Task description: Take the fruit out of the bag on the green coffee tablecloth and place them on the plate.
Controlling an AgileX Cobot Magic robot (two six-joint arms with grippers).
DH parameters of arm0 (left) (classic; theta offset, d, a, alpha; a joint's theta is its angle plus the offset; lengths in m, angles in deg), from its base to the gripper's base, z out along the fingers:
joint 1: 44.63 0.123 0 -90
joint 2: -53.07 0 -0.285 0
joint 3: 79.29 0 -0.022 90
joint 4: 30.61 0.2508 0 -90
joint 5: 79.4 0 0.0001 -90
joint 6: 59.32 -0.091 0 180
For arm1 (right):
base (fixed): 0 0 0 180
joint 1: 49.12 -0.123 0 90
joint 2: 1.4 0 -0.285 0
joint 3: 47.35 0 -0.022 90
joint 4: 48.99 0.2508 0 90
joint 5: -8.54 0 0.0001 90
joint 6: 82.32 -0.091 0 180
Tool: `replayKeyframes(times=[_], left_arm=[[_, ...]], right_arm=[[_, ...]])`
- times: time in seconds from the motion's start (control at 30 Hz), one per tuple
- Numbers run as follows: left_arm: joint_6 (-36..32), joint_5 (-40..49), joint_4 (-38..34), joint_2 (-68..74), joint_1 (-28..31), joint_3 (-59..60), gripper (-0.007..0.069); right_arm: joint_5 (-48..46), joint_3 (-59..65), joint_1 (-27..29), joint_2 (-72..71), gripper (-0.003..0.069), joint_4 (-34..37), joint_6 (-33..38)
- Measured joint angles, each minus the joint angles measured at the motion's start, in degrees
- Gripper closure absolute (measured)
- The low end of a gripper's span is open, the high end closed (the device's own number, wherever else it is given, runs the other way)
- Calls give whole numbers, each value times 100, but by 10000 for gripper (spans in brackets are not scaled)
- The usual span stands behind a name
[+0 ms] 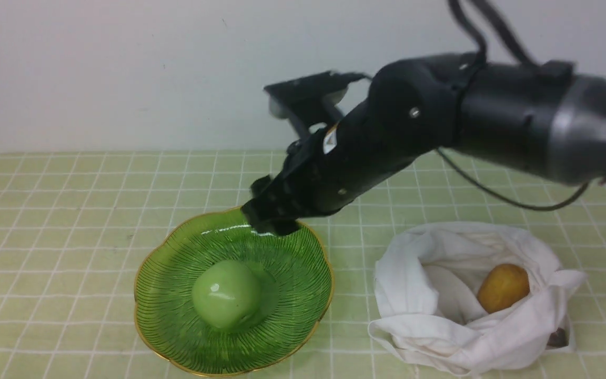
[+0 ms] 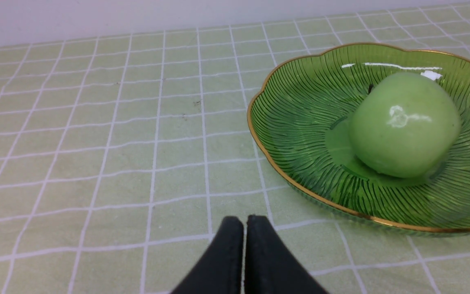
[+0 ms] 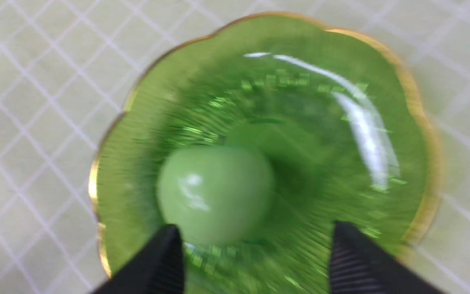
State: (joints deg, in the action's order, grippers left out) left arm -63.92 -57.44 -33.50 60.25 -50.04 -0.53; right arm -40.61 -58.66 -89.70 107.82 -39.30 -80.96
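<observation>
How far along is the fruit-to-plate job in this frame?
Done: the green fruit lies in the plate. In hand: nothing; the right gripper hangs over the plate, fingers apart and empty. Left: the yellow-brown fruit sits in the bag, not yet moved.

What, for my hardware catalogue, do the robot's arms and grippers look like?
The right arm has a glossy black housing with a silver-grey band, small silver screws and looping black cables. The right gripper and left gripper are black and taper toward their tips.
</observation>
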Motion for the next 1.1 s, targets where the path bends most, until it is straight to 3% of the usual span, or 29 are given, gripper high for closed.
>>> replayKeyframes(times=[0.1, 0.2, 0.37, 0.43, 0.77, 1.1], left_arm=[[0, 0, 0, 0, 0, 0, 632], [0, 0, 0, 0, 0, 0, 632], [0, 0, 0, 0, 0, 0, 632], [0, 0, 0, 0, 0, 0, 632], [0, 0, 0, 0, 0, 0, 632], [0, 0, 0, 0, 0, 0, 632]], right_arm=[[-508, 29, 7, -565, 556, -826, -670], [-732, 286, 11, -1405, 653, -1649, -1327], [-296, 1161, 11, -2713, 671, -2162, -2005], [405, 2142, 11, -3751, 671, -2369, -2339], [3136, 5198, 11, -6636, 673, -2590, -2482], [3546, 5846, 11, -7473, 673, -2606, -2482]])
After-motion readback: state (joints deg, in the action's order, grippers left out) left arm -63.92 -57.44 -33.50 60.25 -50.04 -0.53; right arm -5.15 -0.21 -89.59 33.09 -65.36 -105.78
